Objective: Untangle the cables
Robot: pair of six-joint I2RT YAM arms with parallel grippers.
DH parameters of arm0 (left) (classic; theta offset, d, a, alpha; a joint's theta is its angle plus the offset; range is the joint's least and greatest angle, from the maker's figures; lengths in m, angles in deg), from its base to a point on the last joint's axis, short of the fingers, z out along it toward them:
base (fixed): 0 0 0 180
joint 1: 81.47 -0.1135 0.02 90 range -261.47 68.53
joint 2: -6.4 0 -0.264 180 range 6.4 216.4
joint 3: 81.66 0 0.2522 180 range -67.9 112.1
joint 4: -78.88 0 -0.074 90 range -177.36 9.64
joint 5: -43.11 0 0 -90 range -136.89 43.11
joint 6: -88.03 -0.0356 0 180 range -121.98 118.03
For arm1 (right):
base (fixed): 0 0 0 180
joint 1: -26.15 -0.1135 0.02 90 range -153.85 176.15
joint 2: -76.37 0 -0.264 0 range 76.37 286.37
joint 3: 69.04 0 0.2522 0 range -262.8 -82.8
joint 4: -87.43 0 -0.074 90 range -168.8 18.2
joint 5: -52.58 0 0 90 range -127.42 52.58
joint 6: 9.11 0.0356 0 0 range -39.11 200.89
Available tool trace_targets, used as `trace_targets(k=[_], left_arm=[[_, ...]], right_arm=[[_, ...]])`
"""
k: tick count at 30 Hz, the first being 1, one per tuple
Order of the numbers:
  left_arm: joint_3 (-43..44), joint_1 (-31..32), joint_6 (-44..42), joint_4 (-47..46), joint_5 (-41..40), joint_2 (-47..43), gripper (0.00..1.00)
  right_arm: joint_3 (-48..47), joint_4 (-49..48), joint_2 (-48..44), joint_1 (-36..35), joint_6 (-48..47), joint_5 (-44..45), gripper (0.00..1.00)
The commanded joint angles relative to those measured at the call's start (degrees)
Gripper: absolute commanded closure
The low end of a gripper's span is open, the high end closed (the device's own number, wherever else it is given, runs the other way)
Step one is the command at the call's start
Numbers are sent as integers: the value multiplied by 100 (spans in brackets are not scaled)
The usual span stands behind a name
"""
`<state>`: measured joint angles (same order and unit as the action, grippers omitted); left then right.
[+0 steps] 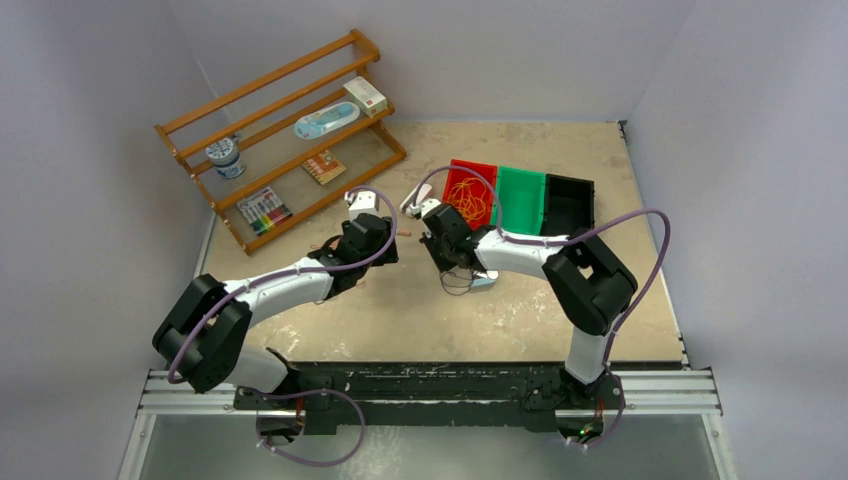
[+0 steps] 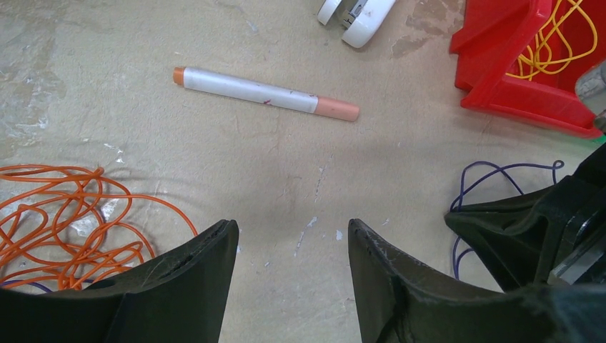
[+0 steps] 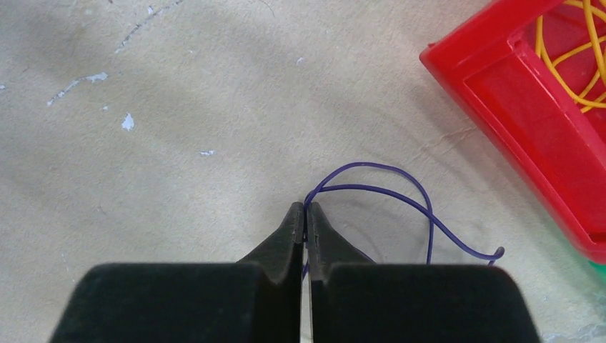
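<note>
A loopy bunch of orange cable (image 2: 57, 221) lies on the table just left of my left gripper (image 2: 293, 229), which hangs open over bare tabletop with nothing between its fingers. My right gripper (image 3: 306, 211) is shut on a thin purple cable (image 3: 400, 193), whose loops trail to the right on the table. That purple cable (image 2: 500, 171) also shows at the right of the left wrist view, beside the right gripper's black fingers. A yellow cable (image 3: 572, 64) lies coiled inside the red bin (image 3: 514, 143).
An orange-capped white marker (image 2: 264, 93) lies ahead of the left gripper, with a white object (image 2: 361, 13) beyond it. Red (image 1: 470, 190), green (image 1: 522, 198) and black (image 1: 567, 203) bins stand in a row at the back right. A wooden rack (image 1: 280, 140) with small items stands back left.
</note>
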<state>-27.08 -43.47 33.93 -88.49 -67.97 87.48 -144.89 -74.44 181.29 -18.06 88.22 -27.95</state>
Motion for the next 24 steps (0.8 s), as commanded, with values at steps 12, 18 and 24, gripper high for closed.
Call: trace_targets(k=[12,18,24], left_arm=[[190,-54,15,-122,-247,-100,43],[203,-68,16,-144,-230,-77,43],[209,-70,38,-150,-216,-57,43]], right_arm=[[99,201,-2051,454,347,-235,100],[61,415,-2517,697,372,-416,100],[68,613,-2394,692,-250,-1756,100]])
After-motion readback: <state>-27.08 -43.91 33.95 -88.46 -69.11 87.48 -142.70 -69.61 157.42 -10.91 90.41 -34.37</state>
